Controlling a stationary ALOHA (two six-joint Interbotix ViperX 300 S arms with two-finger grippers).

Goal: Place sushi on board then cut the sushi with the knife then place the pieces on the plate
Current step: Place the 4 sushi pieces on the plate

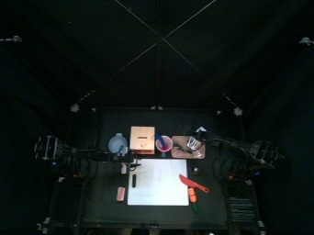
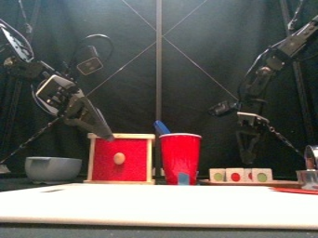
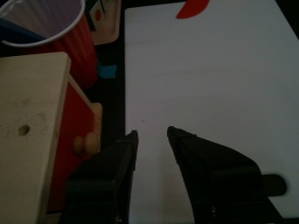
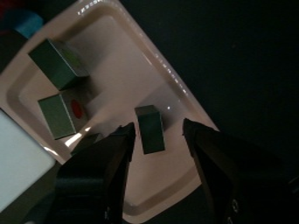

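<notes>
1. The left gripper (image 3: 152,133) had its jaws apart with nothing between them, poised above the flat white cutting board (image 3: 205,79).
2. Just beside that gripper stood the pale wooden box with a red drawer front (image 3: 35,114). Beyond it stood the red plastic cup (image 3: 41,22), holding the blue toy knife (image 2: 162,127).
3. The red toy knife (image 3: 193,9) lay at the board's right edge.
4. The right gripper (image 4: 156,127) had its jaws spread either side of one dark green toy sushi block (image 4: 149,138). Contact could not be confirmed.
5. That block and three further sushi blocks (image 4: 59,59) lay on the flat pink tray (image 4: 128,52), none on the board.
6. The blue-grey bowl (image 2: 52,167) sat left of the box.
</notes>
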